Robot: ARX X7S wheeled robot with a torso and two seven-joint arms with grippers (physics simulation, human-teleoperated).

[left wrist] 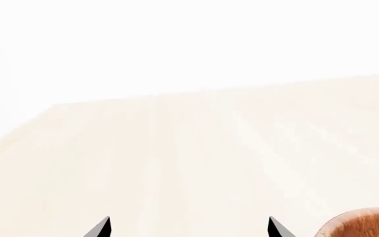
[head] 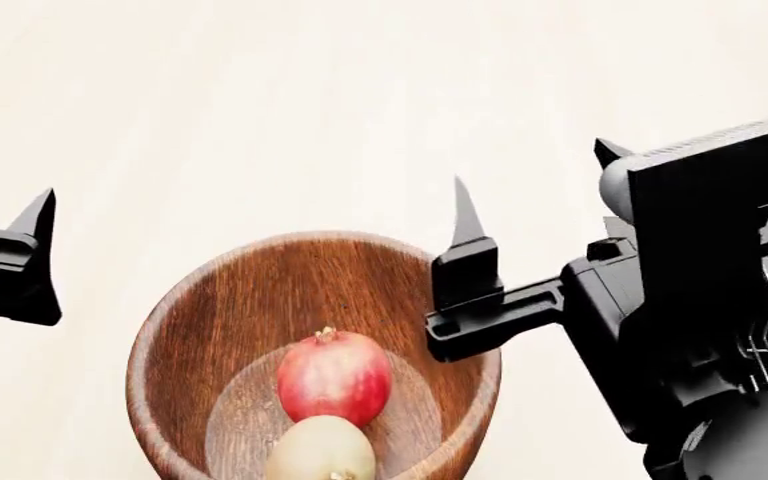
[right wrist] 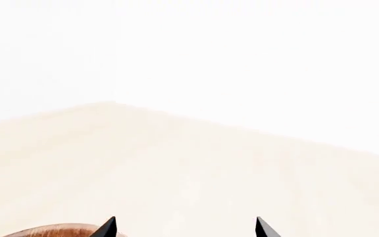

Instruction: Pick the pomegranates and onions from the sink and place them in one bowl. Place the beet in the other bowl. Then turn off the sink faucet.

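Observation:
The brown wooden bowl (head: 204, 325) sits low in the head view on the pale counter. Inside it lie one red pomegranate (head: 335, 377) and, nearer me, a tan onion (head: 320, 452) cut off by the frame edge. My right gripper (head: 539, 186) hovers open and empty just past the bowl's right rim. One finger (head: 27, 240) of my left gripper shows left of the bowl. The left gripper (left wrist: 189, 228) is open with nothing in it. The bowl's rim (left wrist: 367, 224) peeks in beside it. The sink's edge shows at the right of the head view; the beet, other bowl and faucet are out of view.
A pale wood-grain countertop (head: 291, 100) fills the head view beyond the bowl. In the right wrist view, the open right gripper (right wrist: 185, 228) looks over the same counter (right wrist: 196, 168) toward a white wall, with the bowl's rim (right wrist: 57, 231) at its side.

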